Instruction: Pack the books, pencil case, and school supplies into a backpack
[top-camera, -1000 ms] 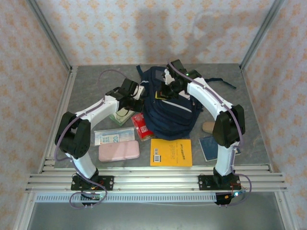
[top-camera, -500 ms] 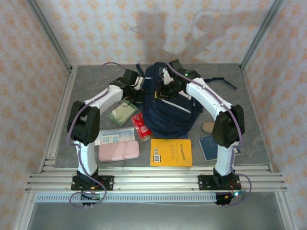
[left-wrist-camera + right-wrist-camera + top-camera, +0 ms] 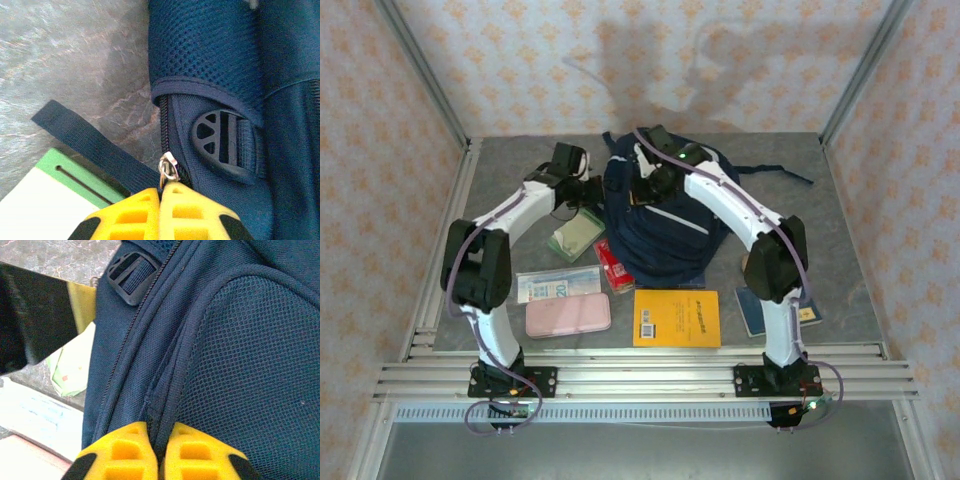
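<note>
Pinching the zipper pull (image 3: 169,169) with our left gripper (image 3: 160,194), jaws shut on it, we've got the right gripper (image 3: 159,437) clamped on a fold of the backpack (image 3: 660,250) at the far middle of the table (image 3: 820,225), probably bracing it for unzipping

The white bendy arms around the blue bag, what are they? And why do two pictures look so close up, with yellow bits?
They are two robot arms, the left arm and the right arm, bolted to a grey table. The wide picture comes from a camera above them. The two close-ups come from little cameras on their wrists; the yellow bits are their jaws. The left jaws pinch the zipper pull of the backpack. The right jaws pinch a fold of its fabric. On the table lie a pink pencil case, an orange-yellow book, a navy book and a pale blue packet.
</note>
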Robot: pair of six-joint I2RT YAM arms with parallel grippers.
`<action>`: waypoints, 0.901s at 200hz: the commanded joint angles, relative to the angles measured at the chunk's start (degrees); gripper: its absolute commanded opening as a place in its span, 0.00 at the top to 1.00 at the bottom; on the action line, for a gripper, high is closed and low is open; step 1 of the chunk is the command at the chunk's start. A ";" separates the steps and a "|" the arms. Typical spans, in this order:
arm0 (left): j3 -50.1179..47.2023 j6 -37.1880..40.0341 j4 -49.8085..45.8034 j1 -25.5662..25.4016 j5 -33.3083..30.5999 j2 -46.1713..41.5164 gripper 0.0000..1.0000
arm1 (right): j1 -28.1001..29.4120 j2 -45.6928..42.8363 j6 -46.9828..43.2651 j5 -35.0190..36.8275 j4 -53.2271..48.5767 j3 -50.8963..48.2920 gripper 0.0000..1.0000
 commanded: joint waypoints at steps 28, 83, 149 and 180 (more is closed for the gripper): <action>2.44 -1.94 1.27 1.66 -5.30 -4.08 0.80 | 0.60 1.13 -1.78 12.39 -2.23 8.60 0.45; 0.15 -3.06 -5.99 1.68 -12.37 -12.36 0.62 | 0.69 -13.09 -1.98 11.50 6.97 -8.36 0.32; -4.27 -3.88 -18.03 -10.05 -17.15 -23.64 0.50 | -8.77 -29.57 20.32 16.59 5.98 -32.48 0.31; -11.46 -6.91 -13.91 -14.44 -17.66 -29.83 0.44 | -16.14 -42.26 35.13 23.98 7.23 -46.38 0.00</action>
